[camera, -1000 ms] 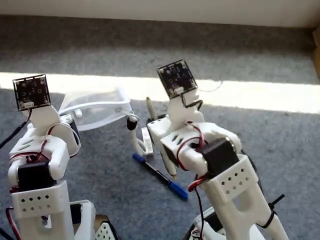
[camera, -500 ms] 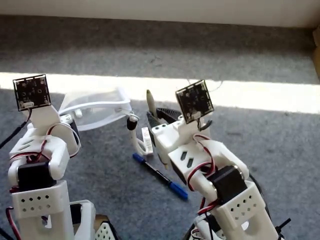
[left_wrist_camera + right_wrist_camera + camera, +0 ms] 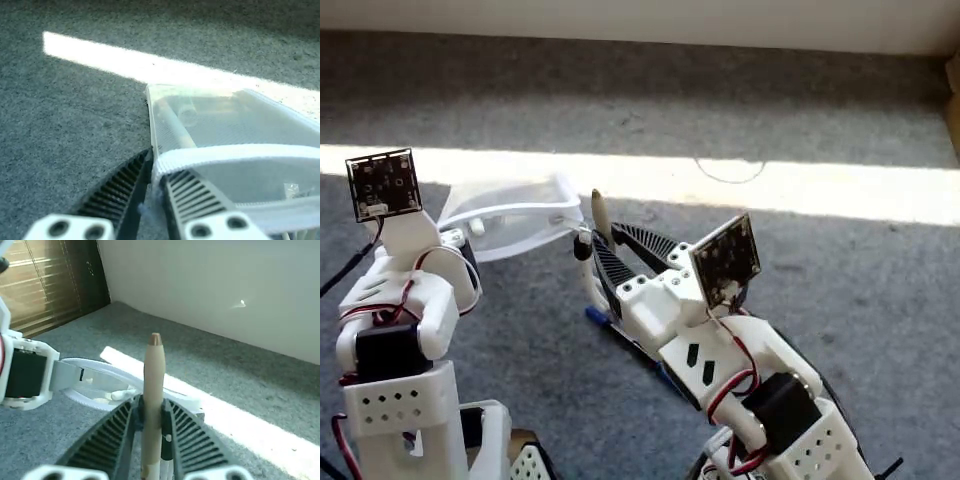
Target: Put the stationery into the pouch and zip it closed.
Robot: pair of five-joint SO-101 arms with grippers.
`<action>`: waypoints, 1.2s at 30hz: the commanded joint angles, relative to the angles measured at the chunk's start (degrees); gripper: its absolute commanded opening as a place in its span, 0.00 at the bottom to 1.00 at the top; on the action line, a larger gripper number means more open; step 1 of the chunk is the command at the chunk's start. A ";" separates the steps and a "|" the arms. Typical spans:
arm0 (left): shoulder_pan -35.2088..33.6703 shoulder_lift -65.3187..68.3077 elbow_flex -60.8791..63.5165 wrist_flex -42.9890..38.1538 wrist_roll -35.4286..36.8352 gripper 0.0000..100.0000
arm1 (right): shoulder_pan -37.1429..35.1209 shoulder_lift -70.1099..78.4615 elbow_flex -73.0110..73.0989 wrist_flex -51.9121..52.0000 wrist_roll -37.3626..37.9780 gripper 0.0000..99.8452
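My left gripper (image 3: 152,167) is clamped on the white rim band of the pouch (image 3: 225,122). That wrist cam is close enough to catch a pale stick (image 3: 172,125) lying inside the mesh. My right gripper (image 3: 152,410) is pinched around a beige pen (image 3: 153,367), which stands upright. The high cam gives the layout: the pen's top sits just beside the pouch's corner, and a blue pen (image 3: 596,318) lies on the carpet (image 3: 820,280), partly under my right arm. Past the pouch, grey carpet runs to the wall.
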 commanded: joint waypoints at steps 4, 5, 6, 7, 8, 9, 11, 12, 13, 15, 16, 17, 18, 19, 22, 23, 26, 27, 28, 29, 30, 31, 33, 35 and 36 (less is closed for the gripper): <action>1.01 -0.84 -0.57 -1.14 -0.44 0.01 | -3.82 -9.89 7.34 -11.82 -0.70 0.01; 1.01 -0.84 -0.57 -1.14 -0.44 0.01 | -4.44 -11.47 9.19 -14.20 -0.70 0.01; 1.01 -0.84 -0.57 -1.14 -0.44 0.01 | -4.88 -12.88 11.03 -16.48 -0.70 0.01; 1.01 -0.84 -0.57 -1.14 -0.44 0.01 | -5.23 -14.20 12.79 -18.86 -0.70 0.01; 1.01 -0.84 -0.57 -1.14 -0.44 0.01 | -5.41 -15.60 14.55 -21.49 -0.70 0.01; 1.01 -0.84 -0.57 -1.14 -0.44 0.01 | -5.67 -16.66 16.31 -24.04 -0.70 0.01; 1.01 -0.84 -0.57 -1.14 -0.44 0.01 | -5.93 -18.42 19.74 -28.88 -0.70 0.01; 1.01 -0.84 -0.57 -1.14 -0.44 0.01 | -5.93 -19.03 21.32 -31.08 -0.70 0.01; 1.01 -0.84 -0.57 -1.14 -0.44 0.01 | -5.93 -19.56 22.46 -32.92 -0.70 0.01; 1.01 -0.84 -0.57 -1.14 -0.44 0.01 | -5.93 -19.82 24.22 -35.91 -0.70 0.01; 1.01 -0.84 -0.57 -1.14 -0.44 0.01 | -5.93 -19.74 24.66 -37.05 -0.70 0.01; 1.01 -0.84 -0.57 -1.14 -0.44 0.01 | -5.93 -19.74 24.84 -38.11 -0.70 0.01; 1.01 -0.84 -0.57 -1.14 -0.44 0.01 | -5.93 -19.74 25.01 -39.08 -0.70 0.01; 1.01 -0.75 -0.57 -1.14 -0.44 0.01 | -5.93 -19.74 25.19 -39.96 -0.70 0.01; 1.01 -0.75 -0.57 -1.23 -0.44 0.01 | -5.93 -19.65 25.27 -42.68 -0.70 0.01; 1.10 -0.75 -0.57 -1.23 -0.44 0.01 | -5.93 -19.65 25.27 -43.38 -0.62 0.01; 1.19 -0.84 0.13 -1.49 -0.44 0.01 | -5.93 -19.65 25.27 -45.32 -0.62 0.01; 1.19 -0.84 0.13 -1.49 -0.44 0.01 | -5.93 -19.56 25.27 -45.93 -0.62 0.01; 1.19 -0.84 0.13 -1.49 -0.35 0.01 | -5.93 -19.56 25.27 -46.55 -0.62 0.01; 1.19 -0.84 0.13 -1.49 -0.35 0.01 | -5.93 -19.56 25.19 -46.99 -0.62 0.01; 1.19 -0.84 0.13 -1.49 -0.35 0.01 | -5.93 -19.56 25.01 -47.16 -0.62 0.01; 1.19 -0.84 0.13 -1.49 -0.35 0.01 | -5.93 -19.21 24.84 -47.16 -0.62 0.01; 1.19 -0.84 0.13 -1.49 -0.35 0.01 | -5.93 -17.54 24.75 -47.16 -0.62 0.01; 1.19 -0.84 0.13 -1.49 -0.35 0.01 | -6.37 -14.73 23.87 -48.22 -0.62 0.01; 1.19 -0.84 0.13 -1.49 -0.35 0.01 | -6.90 -13.23 23.08 -49.71 -0.62 0.01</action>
